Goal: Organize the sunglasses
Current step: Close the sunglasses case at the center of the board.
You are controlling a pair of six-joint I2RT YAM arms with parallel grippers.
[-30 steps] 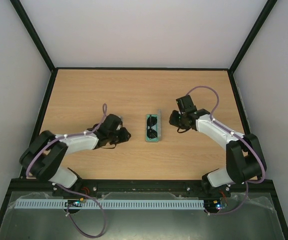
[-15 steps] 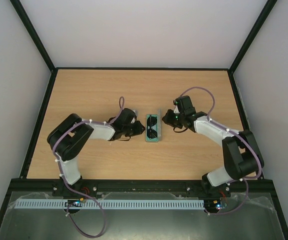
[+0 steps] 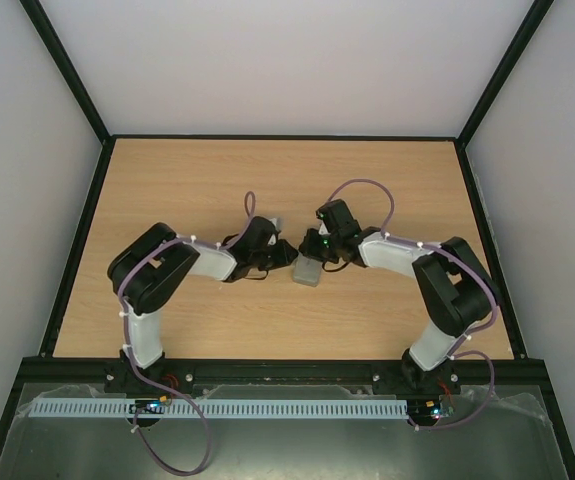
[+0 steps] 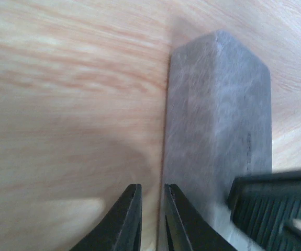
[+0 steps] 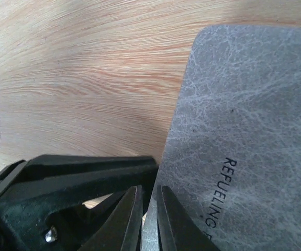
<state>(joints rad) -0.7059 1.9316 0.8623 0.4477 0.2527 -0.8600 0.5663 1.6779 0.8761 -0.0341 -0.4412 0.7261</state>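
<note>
Sunglasses unseen (grey case (image 3: 309, 272) closed, lengthwise near-to-far); left hand (image 4: 151, 191), right hand (image 5: 148, 192) almost pressed together.

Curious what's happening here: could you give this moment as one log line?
grey oblong case: closed, on wooden table | left gripper: shut, beside case | right gripper: shut, at case edge

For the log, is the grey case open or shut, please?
Shut: the case shows only its grey outside in all views, no green lining.

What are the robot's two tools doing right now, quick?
Left tool: closed, nothing seen held, beside the grey oblong leather-look case.
Right tool: closed, nothing seen held, at that case's edge.
</note>
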